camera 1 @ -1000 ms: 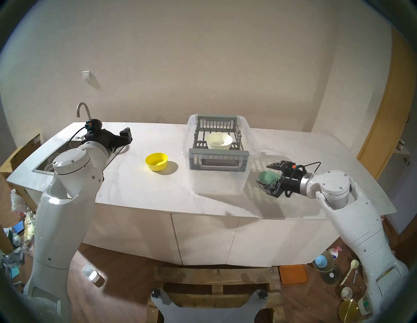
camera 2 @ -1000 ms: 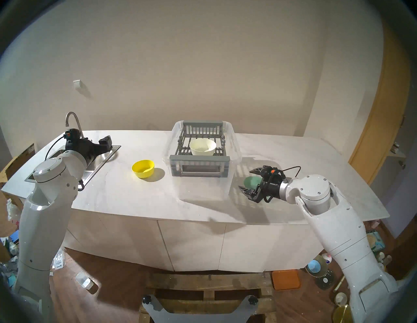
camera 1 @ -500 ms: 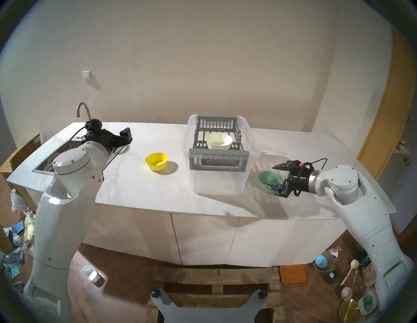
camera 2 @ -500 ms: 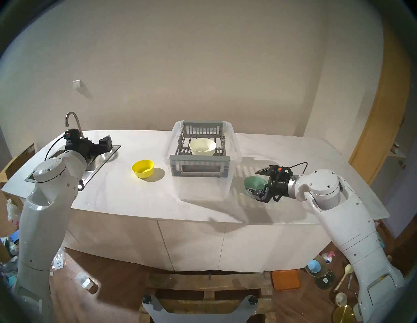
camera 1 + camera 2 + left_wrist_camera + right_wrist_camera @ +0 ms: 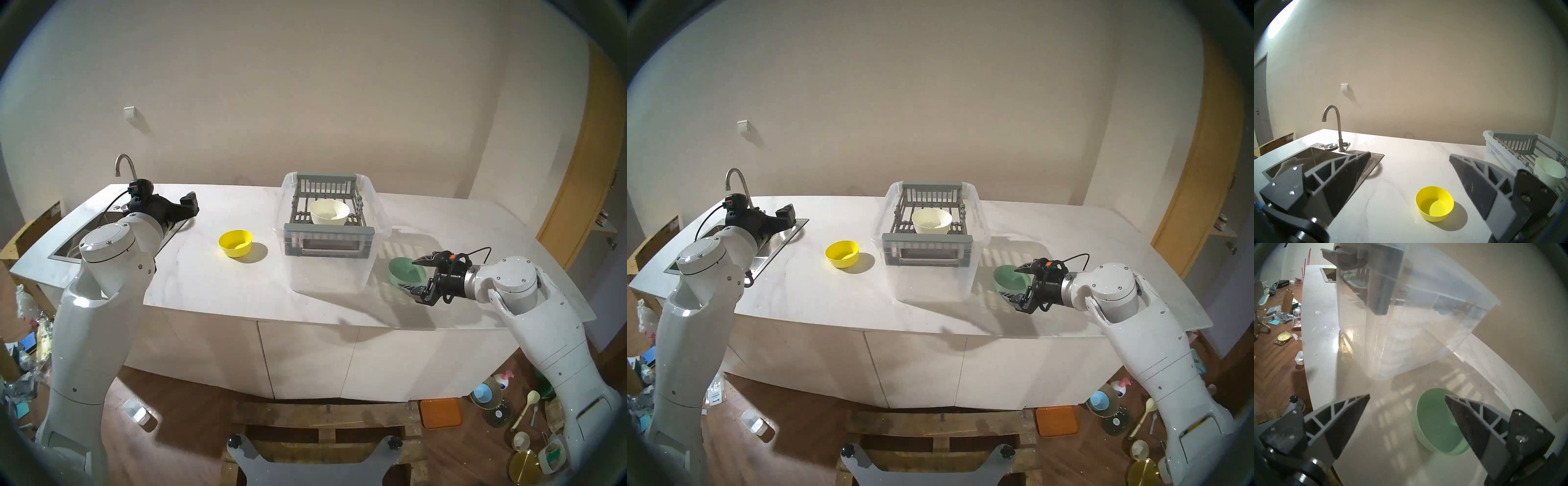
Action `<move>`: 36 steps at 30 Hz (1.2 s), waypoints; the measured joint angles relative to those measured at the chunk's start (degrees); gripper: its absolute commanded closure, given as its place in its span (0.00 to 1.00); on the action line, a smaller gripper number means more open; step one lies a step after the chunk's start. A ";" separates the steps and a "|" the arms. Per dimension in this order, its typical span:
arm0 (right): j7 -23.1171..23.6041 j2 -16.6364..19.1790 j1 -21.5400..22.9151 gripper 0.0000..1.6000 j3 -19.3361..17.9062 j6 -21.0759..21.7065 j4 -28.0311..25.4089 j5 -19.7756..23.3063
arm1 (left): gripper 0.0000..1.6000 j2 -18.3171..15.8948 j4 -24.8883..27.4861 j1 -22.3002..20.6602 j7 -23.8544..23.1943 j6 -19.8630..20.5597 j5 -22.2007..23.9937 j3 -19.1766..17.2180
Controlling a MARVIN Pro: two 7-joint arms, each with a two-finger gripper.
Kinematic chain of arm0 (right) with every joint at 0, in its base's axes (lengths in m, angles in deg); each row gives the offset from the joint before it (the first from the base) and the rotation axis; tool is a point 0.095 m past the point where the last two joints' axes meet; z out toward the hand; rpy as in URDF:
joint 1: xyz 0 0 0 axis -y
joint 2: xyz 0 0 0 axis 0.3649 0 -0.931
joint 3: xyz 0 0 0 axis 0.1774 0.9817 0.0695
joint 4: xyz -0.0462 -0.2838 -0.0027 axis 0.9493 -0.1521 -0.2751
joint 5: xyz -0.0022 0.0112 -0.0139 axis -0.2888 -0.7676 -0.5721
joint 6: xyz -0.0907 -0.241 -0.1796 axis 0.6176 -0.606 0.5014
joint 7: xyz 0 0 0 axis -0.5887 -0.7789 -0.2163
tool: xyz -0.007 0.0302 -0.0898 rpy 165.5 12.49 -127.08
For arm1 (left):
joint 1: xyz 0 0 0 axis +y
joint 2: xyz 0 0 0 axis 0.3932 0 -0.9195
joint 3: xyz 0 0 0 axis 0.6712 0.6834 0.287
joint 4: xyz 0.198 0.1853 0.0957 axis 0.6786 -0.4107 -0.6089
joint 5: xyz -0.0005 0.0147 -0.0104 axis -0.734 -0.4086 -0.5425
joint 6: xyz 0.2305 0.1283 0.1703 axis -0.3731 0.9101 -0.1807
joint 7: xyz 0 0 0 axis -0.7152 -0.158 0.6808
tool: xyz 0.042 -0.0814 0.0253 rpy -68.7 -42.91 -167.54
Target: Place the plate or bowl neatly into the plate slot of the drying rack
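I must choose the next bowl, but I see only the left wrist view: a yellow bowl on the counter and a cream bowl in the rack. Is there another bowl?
Observer: Yes, a green bowl stands on the counter, to the right of the clear tub.
Operator: Does it touch the tub?
Observer: No, bare counter shows between them.
Operator: Where is the right gripper?
Observer: At that bowl, open: one finger over its inside, the other outside its near wall.
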 measured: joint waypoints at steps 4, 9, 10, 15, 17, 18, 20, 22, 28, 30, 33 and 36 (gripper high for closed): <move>-0.41 -0.45 0.29 0.00 0.78 -0.40 1.65 -0.93 | 0.00 0.00 -0.01 0.00 0.00 0.00 0.00 0.00; -0.49 -0.94 0.71 0.00 1.47 -0.76 3.02 -1.73 | 0.00 -0.01 0.01 0.00 0.00 0.00 0.01 0.00; -0.49 -1.18 0.96 0.00 1.78 -0.88 3.56 -2.07 | 0.00 -0.01 0.00 0.00 0.00 0.00 0.01 0.00; -0.44 -1.78 1.54 0.00 2.34 -1.00 4.55 -2.69 | 0.00 -0.02 0.00 0.00 0.01 0.00 0.01 0.00; -0.42 -1.88 1.65 0.00 2.42 -1.04 4.67 -2.78 | 0.00 -0.02 0.00 0.00 0.01 0.00 0.01 0.00; -0.41 -1.93 1.72 0.00 2.47 -1.07 4.76 -2.83 | 0.00 -0.02 0.00 0.00 0.01 0.00 0.01 0.00; -0.41 -2.27 2.30 0.00 2.88 -1.28 5.52 -3.27 | 0.00 -0.02 -0.01 0.00 0.01 0.00 0.01 0.00; -0.41 -2.47 2.69 0.00 3.20 -1.39 6.17 -3.63 | 0.00 -0.02 0.00 0.00 0.02 0.00 0.01 0.00; -0.46 -3.15 3.81 0.00 3.92 -1.65 8.14 -4.61 | 0.00 -0.03 -0.01 0.00 0.02 0.00 0.01 0.00; -0.47 -3.43 4.19 0.00 4.17 -1.78 8.76 -4.92 | 0.00 -0.03 -0.01 0.00 0.02 0.00 0.01 0.01; -0.47 -3.88 4.85 0.00 4.71 -1.96 9.72 -5.47 | 0.00 -0.03 -0.01 0.00 0.02 0.00 0.01 0.01; -0.39 -4.33 5.77 0.00 5.35 -2.07 10.62 -6.01 | 0.00 -0.03 -0.01 0.00 0.02 0.00 0.01 0.01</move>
